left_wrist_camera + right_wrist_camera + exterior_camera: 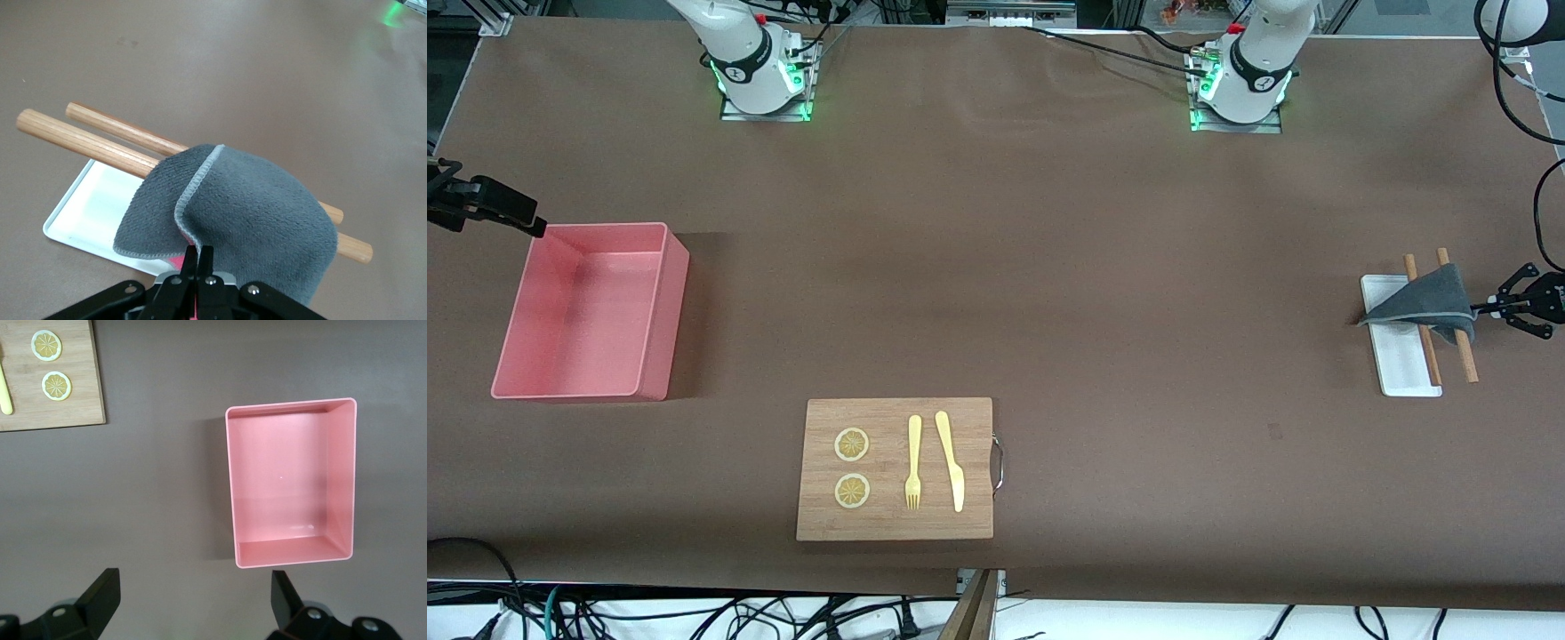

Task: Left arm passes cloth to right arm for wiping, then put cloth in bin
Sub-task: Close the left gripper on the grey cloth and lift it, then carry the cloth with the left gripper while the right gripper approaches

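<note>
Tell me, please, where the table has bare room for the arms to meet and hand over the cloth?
Bare tabletop lies between the bin and the white tray, above the wooden board. It is crowded at the tray: the left gripper grips the cloth over two wooden sticks.

A wide table [996, 267] covered in plain brown fabric fills nearly the whole front view, lit evenly with soft shadows. Along its near edge runs a pale floor strip strewn with tangled black cables [694, 613]. Metal framing [1005, 11] and more wiring show along the top edge.
</note>
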Tool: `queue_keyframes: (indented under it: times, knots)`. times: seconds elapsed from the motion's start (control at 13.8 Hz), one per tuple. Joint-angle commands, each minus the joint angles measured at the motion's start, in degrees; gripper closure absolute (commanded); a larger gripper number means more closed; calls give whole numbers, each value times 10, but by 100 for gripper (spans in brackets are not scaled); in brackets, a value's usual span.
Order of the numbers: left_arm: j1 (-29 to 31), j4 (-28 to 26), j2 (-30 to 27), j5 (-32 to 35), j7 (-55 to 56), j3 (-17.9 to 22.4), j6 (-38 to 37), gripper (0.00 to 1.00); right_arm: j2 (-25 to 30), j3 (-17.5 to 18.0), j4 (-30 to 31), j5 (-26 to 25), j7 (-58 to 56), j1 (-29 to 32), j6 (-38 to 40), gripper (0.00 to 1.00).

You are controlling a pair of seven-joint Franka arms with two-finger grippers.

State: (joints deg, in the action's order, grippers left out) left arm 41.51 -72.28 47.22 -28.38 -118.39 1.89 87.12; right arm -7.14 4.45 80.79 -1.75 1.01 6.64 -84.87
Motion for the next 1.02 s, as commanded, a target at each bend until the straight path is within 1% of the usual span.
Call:
queue_keyframes:
  times: [0.0,0.15,0.29,0.51,0.65,0.73,0.94]
  knots:
    - [4,12,-19,-4,-6,2,-26,100,-7,-1,-15,10,4,1,5,0]
    - [4,14,-46,14,15,4,-33,100,-7,-1,-15,10,3,1,5,0]
    - [2,14,-76,53,58,4,-32,100,-7,0,-15,10,4,0,4,0]
    - [-15,14,-127,125,180,-7,-33,100,-7,-1,-15,10,3,2,5,0]
    - [-77,13,-172,189,278,-8,-52,100,-7,-1,-15,10,3,1,4,0]
    - [-99,14,-189,213,329,-8,-64,100,-7,-1,-15,10,3,1,4,0]
    - [-147,14,-216,223,445,-8,-104,100,-7,0,-15,10,4,0,3,0]
